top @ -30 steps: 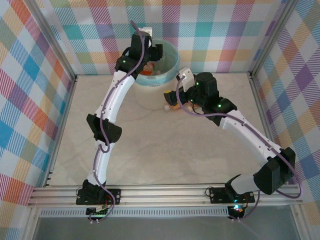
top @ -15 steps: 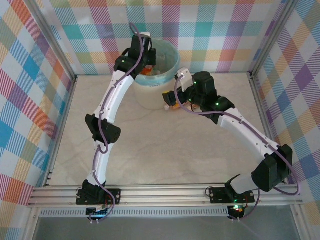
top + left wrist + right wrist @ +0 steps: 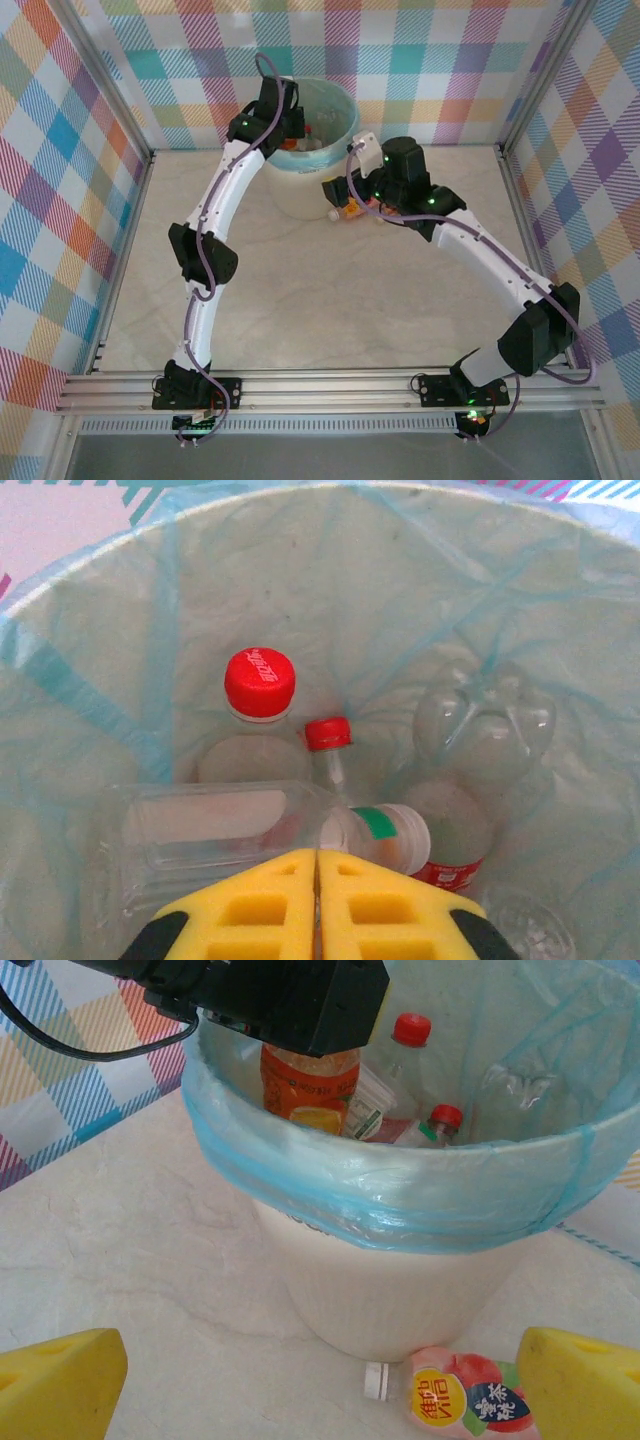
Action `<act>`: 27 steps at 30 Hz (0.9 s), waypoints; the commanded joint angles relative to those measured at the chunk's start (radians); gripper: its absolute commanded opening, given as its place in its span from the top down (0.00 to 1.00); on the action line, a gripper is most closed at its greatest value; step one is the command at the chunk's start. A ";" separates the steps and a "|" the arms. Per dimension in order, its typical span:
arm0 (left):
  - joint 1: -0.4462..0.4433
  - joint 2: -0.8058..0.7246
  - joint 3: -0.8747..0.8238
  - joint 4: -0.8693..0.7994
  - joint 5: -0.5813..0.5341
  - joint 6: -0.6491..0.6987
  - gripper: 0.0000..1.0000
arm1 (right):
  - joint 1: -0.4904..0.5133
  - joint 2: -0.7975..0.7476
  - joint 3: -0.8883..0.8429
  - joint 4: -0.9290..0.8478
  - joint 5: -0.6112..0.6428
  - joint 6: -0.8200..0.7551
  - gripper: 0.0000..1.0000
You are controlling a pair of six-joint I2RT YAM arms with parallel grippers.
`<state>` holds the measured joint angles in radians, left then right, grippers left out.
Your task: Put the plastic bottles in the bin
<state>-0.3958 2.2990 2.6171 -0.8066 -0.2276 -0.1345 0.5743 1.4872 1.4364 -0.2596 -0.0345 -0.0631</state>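
The bin (image 3: 300,190), cream with a teal liner, stands at the back of the table. My left gripper (image 3: 296,128) hangs over its mouth; in the left wrist view its yellow pads (image 3: 317,900) are pressed together with nothing between them. Inside lie several plastic bottles: a red-capped one (image 3: 260,685), a clear one on its side (image 3: 220,830) and an orange-labelled one (image 3: 310,1090). A pink bottle (image 3: 465,1395) lies on the table against the foot of the bin (image 3: 400,1290). My right gripper (image 3: 320,1390) is open just in front of it, the bottle next to its right finger (image 3: 580,1385).
Checked walls with metal posts close off the back and both sides. The left arm's black wrist (image 3: 290,1000) overhangs the bin's near rim. Bare marbled tabletop (image 3: 330,300) stretches from the bin to the arm bases.
My left gripper has shut, empty, over the bin. The right gripper has barely moved, still by the bin's foot and the pink bottle, and stays open.
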 commanded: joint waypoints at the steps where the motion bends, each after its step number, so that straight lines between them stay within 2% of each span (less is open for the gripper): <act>1: 0.017 -0.004 0.069 -0.030 0.046 -0.011 0.70 | -0.005 0.024 0.073 -0.059 0.065 0.036 0.00; 2: 0.017 -0.013 0.085 -0.021 0.066 -0.011 0.58 | -0.009 0.028 0.083 -0.071 0.095 0.047 0.00; 3: 0.017 -0.030 0.089 -0.006 0.091 -0.013 0.50 | -0.016 0.030 0.090 -0.079 0.120 0.058 0.00; 5: 0.015 -0.072 0.082 0.027 0.140 -0.022 0.42 | -0.041 0.027 0.091 -0.087 0.151 0.083 0.00; 7: 0.008 -0.110 0.080 0.048 0.161 -0.022 0.37 | -0.077 0.027 0.086 -0.096 0.169 0.119 0.00; 11: -0.017 -0.197 0.040 0.072 0.190 0.018 0.34 | -0.168 0.038 0.074 -0.122 0.173 0.189 0.00; 15: -0.061 -0.293 -0.088 0.126 0.261 0.106 0.31 | -0.237 0.063 0.019 -0.107 0.199 0.222 0.00; 20: -0.106 -0.397 -0.260 0.186 0.414 0.179 0.29 | -0.332 0.153 0.021 -0.109 0.201 0.352 0.00; 24: -0.138 -0.407 -0.305 0.165 0.516 0.216 0.28 | -0.390 0.249 0.049 -0.109 0.180 0.453 0.01; 27: -0.183 -0.387 -0.292 0.113 0.549 0.258 0.28 | -0.415 0.302 0.025 -0.061 0.183 0.486 0.06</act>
<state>-0.5415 1.8957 2.3260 -0.6605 0.2317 0.0555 0.1799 1.7657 1.4662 -0.3595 0.1528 0.3321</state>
